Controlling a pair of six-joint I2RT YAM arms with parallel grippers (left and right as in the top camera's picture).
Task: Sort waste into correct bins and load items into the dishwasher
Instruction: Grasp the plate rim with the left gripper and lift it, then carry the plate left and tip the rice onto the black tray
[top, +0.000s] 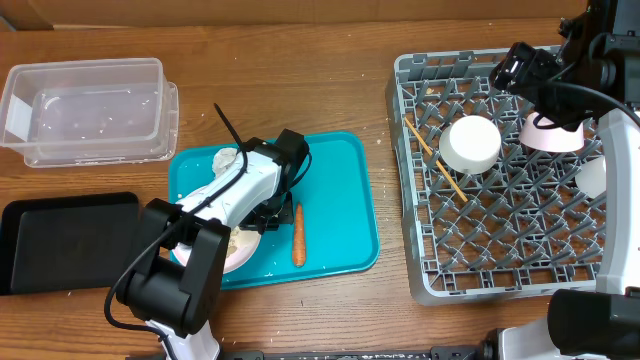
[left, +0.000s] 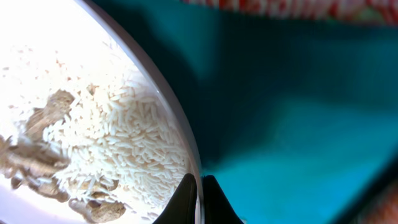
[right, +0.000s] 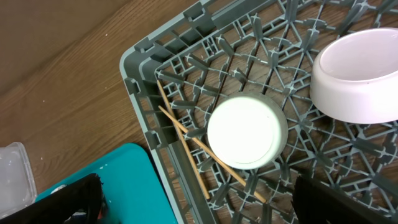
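On the teal tray (top: 345, 190), our left gripper (left: 199, 182) clamps the plate (left: 62, 74) rim (rice (left: 118, 149) lies inboard); right gripper (top: 513, 68) gapes, well apart.

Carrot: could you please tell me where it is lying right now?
In the overhead view, the carrot lies on the teal tray, just right of the plate, well left of the grey dish rack.

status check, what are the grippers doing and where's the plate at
Left gripper shut on plate rim; plate, rice on it, sits on teal tray. Right gripper open over dish rack. Carrot beside plate.
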